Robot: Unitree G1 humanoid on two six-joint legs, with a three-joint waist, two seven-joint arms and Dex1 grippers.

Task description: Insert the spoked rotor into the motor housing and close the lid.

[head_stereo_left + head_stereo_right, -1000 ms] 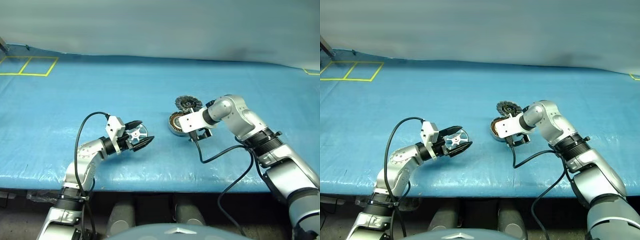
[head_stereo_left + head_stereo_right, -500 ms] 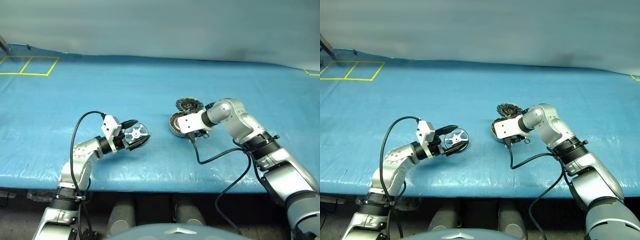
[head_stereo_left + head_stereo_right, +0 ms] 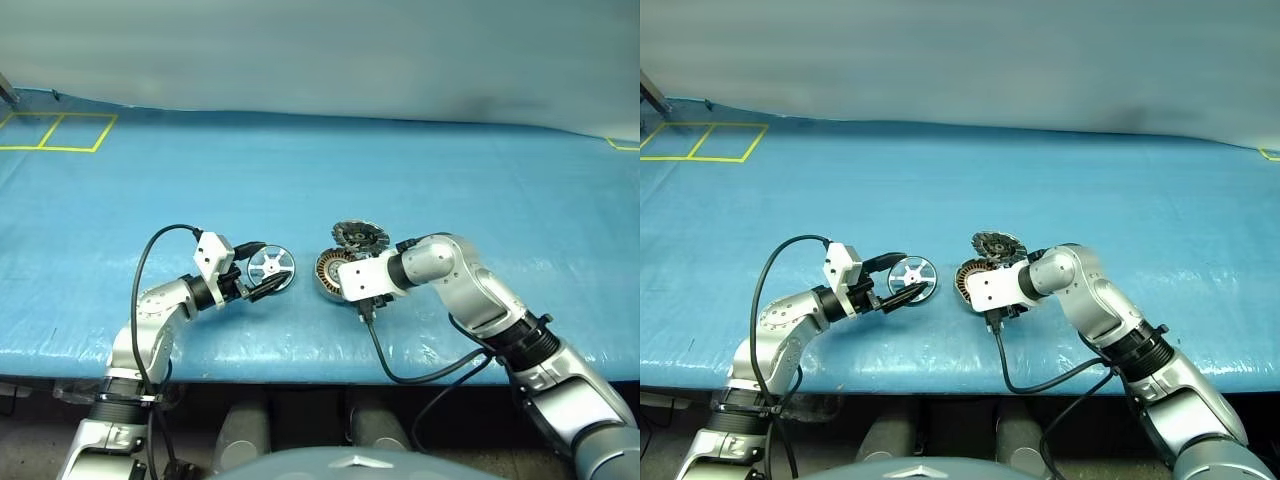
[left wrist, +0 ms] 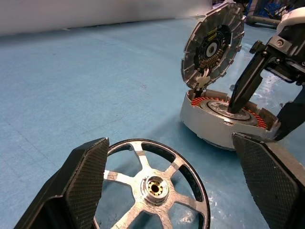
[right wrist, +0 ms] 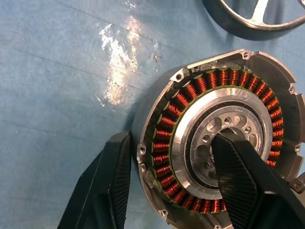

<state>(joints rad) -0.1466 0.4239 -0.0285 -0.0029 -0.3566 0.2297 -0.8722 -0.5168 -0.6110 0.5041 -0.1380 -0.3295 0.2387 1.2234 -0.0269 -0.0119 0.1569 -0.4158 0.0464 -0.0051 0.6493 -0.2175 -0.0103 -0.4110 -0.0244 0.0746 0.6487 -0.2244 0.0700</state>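
Observation:
The spoked rotor [image 3: 271,267] lies flat on the blue table. My left gripper [image 3: 266,270] is open, one finger on each side of the rotor [image 4: 152,186]. Just right of it sits the motor housing [image 3: 326,270], its copper windings [image 5: 190,95] ringing a silvery centre. The ribbed lid [image 3: 357,236] stands up, hinged at the housing's far edge [image 4: 212,45]. My right gripper [image 3: 345,288] is shut on the motor housing's wall, with one finger outside it and the other [image 4: 243,83] in the centre.
The table carries a blue mat, with its front edge [image 3: 320,350] close below both hands. Yellow tape squares [image 3: 55,130] mark the far left corner. A black cable [image 3: 400,372] hangs from the right wrist over the edge.
My right gripper closed on the housing and dragged it left and nearer, close to the rotor. The left gripper drew back slightly to the left; the rotor stayed on the table.

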